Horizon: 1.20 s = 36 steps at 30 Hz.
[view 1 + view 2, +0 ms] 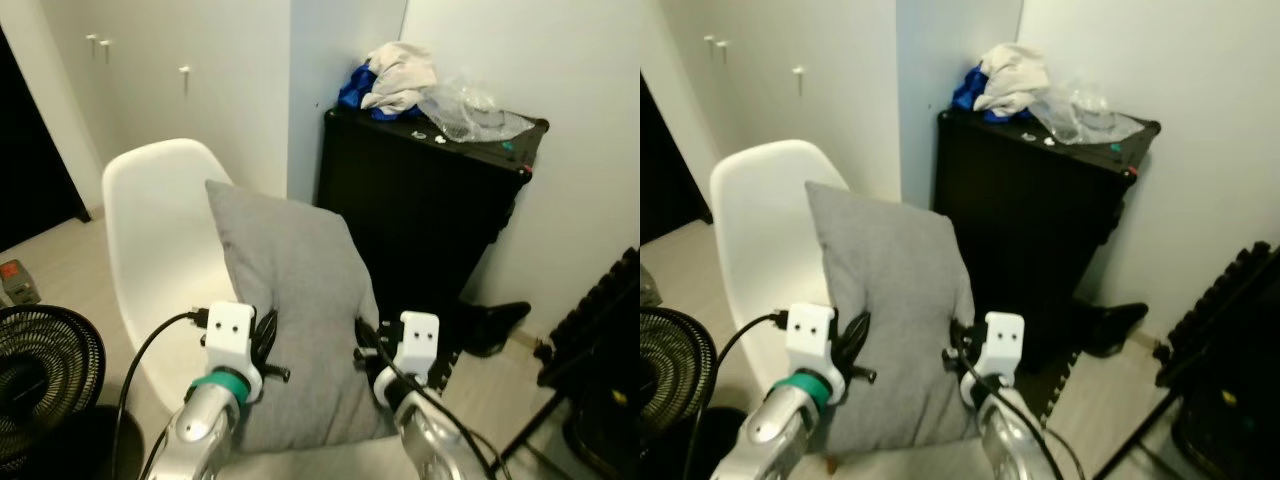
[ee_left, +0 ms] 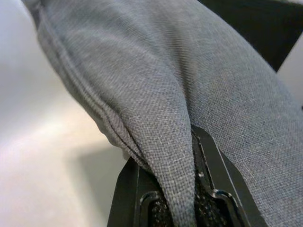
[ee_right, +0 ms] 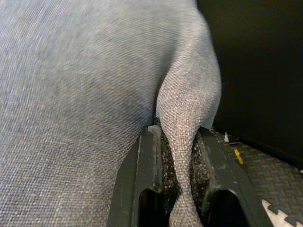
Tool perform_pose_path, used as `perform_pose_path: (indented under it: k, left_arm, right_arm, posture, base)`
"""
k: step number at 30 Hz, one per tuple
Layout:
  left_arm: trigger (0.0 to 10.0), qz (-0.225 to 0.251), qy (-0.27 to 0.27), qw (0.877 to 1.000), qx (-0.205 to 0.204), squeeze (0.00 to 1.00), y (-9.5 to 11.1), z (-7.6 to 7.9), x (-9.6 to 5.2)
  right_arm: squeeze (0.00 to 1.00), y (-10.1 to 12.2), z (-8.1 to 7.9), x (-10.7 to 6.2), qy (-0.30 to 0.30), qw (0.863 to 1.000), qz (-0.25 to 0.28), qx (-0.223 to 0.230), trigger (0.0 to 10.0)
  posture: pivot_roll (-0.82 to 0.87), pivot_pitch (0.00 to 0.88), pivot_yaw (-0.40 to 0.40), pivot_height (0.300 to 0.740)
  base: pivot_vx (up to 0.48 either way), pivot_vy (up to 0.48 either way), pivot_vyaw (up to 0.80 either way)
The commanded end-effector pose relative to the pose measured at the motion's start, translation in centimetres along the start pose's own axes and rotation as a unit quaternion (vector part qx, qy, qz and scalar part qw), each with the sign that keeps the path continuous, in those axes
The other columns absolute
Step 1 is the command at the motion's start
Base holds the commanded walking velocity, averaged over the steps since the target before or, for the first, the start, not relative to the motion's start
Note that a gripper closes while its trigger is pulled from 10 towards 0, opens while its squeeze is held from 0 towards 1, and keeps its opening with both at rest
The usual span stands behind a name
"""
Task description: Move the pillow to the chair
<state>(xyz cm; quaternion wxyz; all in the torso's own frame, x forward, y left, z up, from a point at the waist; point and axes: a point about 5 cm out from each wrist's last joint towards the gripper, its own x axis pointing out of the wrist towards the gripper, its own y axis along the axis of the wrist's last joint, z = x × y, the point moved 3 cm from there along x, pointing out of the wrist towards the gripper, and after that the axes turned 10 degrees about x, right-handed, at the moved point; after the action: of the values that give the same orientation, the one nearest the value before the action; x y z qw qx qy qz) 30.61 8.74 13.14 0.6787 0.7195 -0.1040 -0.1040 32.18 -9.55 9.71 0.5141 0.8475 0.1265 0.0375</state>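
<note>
The grey pillow (image 1: pixel 290 300) hangs upright between the two grippers, held by its lower side edges. The left gripper (image 2: pixel 177 198) is closed on a pinched fold of fabric at the pillow's left edge, and the right gripper (image 3: pixel 177 189) is clamped the same way on a fold at the right edge; in each wrist view the cloth runs down between the two black fingers.

Directly beyond the grippers and behind the pillow stands the white chair (image 1: pixel 160 220), its curved back rising past the left gripper and its seat just under the pillow's lower edge. The pillow leans close to the chair back; I cannot tell whether it touches.

Beyond the right gripper, close beside the chair, stands a black cabinet (image 1: pixel 420 210) carrying a heap of clothes (image 1: pixel 395 80) and a crumpled clear plastic bag (image 1: pixel 470 110). A black fan (image 1: pixel 40 380) sits on the floor to the outside of the left gripper. To the outside of the right gripper, a dark stand (image 1: pixel 590 340) stands near the wall.
</note>
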Motion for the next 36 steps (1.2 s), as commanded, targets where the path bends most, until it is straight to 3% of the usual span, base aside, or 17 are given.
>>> perform_pose_path:
  k: [1,8,28,36]
  left_arm:
    - [10.0,0.019,-0.023,1.000,-0.001,0.00,0.6,0.8,0.0]
    - [10.0,0.019,-0.021,1.000,-0.001,0.00,0.6,0.7,0.0]
    - [10.0,0.012,-0.006,1.000,-0.001,0.00,0.4,0.3,0.0]
    - [10.0,0.006,0.006,1.000,0.009,0.00,0.2,0.0,0.1]
  right_arm:
    - [0.00,-0.3,-2.1,0.2,0.036,0.999,-0.007,-0.014,10.0]
    - [0.00,-0.4,-2.2,0.2,0.037,0.999,-0.008,-0.005,10.0]
    - [0.00,-1.9,-2.4,-0.1,0.050,0.997,-0.052,-0.009,10.0]
    - [0.00,-2.4,-2.1,-0.1,0.051,0.996,-0.068,-0.014,10.0]
  posture:
    - [0.01,0.051,0.043,0.740]
    - [0.01,0.052,0.044,0.740]
    - [0.02,0.073,0.036,0.740]
    - [0.02,0.073,0.038,0.740]
  base:
    - [0.345,0.000,0.80]
    - [0.348,0.000,0.80]
    - [0.340,0.000,0.00]
    - [0.000,0.000,0.00]
